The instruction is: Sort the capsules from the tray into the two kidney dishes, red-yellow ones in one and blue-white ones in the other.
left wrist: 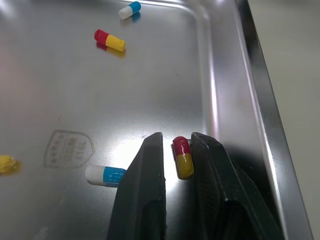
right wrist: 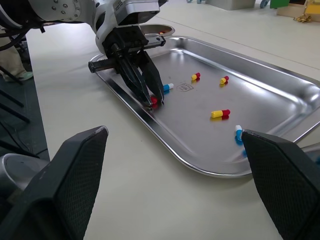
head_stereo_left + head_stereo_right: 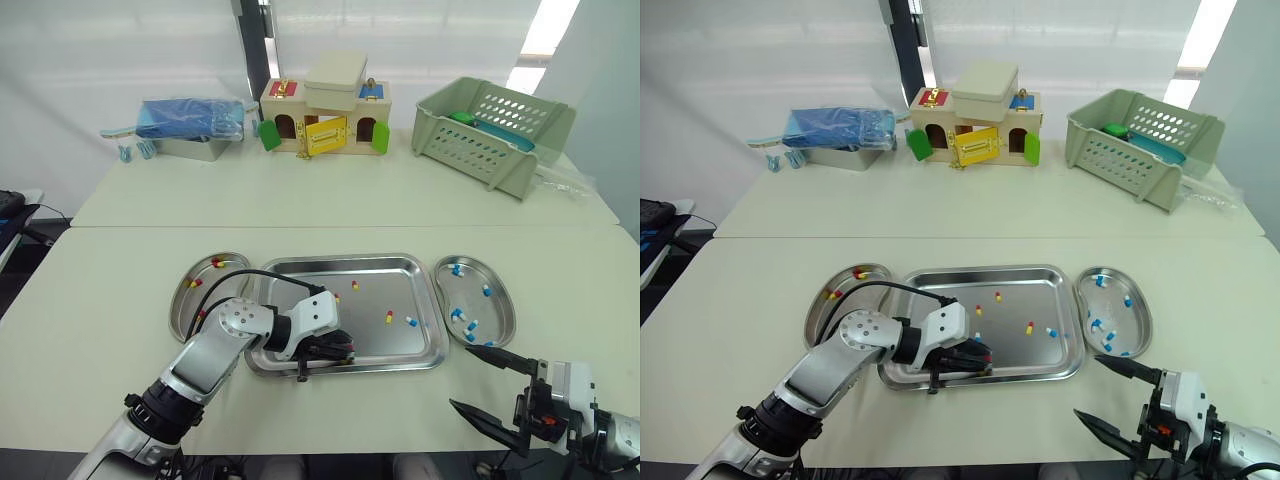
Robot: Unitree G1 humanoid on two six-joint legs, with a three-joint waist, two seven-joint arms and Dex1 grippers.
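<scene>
A steel tray [image 3: 345, 262] lies in the middle of the near table and holds a few loose capsules, among them a red-yellow one [image 3: 389, 317] and a blue-white one [image 3: 411, 322]. My left gripper [image 1: 175, 137] is down in the tray's front left corner, part open around a red-yellow capsule [image 1: 182, 157] that lies on the tray floor. Another blue-white capsule [image 1: 105, 175] rests just beside its fingers. The left kidney dish [image 3: 185, 300] holds red-yellow capsules and the right kidney dish [image 3: 503, 318] holds blue-white ones. My right gripper [image 3: 462, 376] hovers open and holds nothing, near the table's front right edge.
On the far table stand a toy house [image 3: 325, 115], a green basket [image 3: 495, 130] and a blue bag on a metal box [image 3: 190, 125]. The tray's raised front rim [image 1: 270, 125] runs close beside the left fingers.
</scene>
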